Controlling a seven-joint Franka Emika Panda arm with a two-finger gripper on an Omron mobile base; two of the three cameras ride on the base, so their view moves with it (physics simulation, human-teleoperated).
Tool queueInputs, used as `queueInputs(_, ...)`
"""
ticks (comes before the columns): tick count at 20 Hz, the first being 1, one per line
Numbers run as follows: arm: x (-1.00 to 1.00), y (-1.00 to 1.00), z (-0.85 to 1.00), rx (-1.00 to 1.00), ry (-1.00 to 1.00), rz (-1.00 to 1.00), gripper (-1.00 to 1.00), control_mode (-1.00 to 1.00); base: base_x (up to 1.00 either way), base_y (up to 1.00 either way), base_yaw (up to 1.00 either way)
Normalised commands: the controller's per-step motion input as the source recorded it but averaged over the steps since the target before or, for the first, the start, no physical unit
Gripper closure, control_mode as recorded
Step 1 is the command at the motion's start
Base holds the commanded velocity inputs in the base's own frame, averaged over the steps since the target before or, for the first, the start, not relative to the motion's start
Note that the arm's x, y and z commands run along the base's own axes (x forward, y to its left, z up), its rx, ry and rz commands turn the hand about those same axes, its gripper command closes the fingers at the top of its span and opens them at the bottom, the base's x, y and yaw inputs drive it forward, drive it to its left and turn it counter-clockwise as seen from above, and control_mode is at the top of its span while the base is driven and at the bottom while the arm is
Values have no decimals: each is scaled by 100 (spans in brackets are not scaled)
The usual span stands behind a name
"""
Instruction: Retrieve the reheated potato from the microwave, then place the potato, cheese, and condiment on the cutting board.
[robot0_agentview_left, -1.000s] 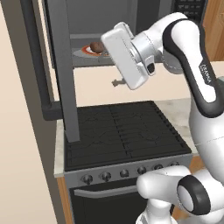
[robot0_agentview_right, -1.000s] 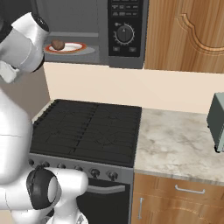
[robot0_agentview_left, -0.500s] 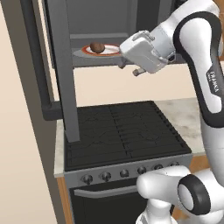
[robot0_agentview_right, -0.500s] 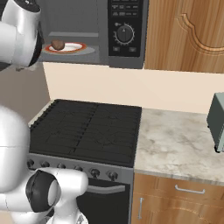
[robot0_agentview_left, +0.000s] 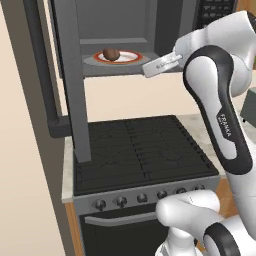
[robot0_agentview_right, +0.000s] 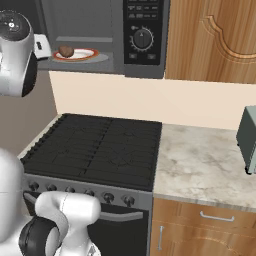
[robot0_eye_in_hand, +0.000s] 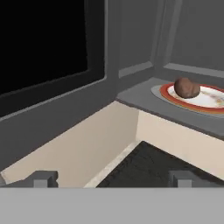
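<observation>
The microwave (robot0_agentview_right: 143, 37) hangs above the stove with its door (robot0_agentview_left: 67, 80) swung open to the left. Inside, the brown potato (robot0_agentview_left: 111, 54) (robot0_agentview_right: 66, 51) (robot0_eye_in_hand: 187, 87) sits on a white plate with a red rim (robot0_agentview_left: 134, 56) (robot0_eye_in_hand: 210, 99). My gripper (robot0_agentview_left: 146, 69) (robot0_eye_in_hand: 114, 178) hovers just outside the opening, to the right of the plate and about level with it. Its fingertips (robot0_eye_in_hand: 43, 178) stand wide apart, open, with nothing between them. The potato is still a short way ahead of them. The cheese, condiment and cutting board are out of view.
A black stove (robot0_agentview_left: 140, 150) (robot0_agentview_right: 95, 150) lies under the microwave. A marble counter (robot0_agentview_right: 200, 170) runs to its right, with a grey-green toaster oven (robot0_agentview_right: 247, 140) at the far edge. Wooden cabinets (robot0_agentview_right: 210, 40) hang right of the microwave. The open door blocks the left side.
The hand has risen from below the microwave's shelf to the level of the plate and turned flatter, pointing toward the opening. Its jaws have stayed open.
</observation>
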Motion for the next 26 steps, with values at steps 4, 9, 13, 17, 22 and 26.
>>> queueInputs(4,44,-18,2,0,-37,0,-100,-100,0,0,0)
queueInputs(9,54,-10,-4,2,-24,-1,-100,-100,0,0,0)
queueInputs(13,63,0,10,1,-1,-6,-100,-100,0,0,0)
queueInputs(17,55,0,18,0,0,-5,-100,-100,0,0,0)
queueInputs(22,46,0,17,0,3,-5,-100,-100,0,0,0)
queueInputs(26,40,0,7,0,8,-7,-100,-100,0,0,0)
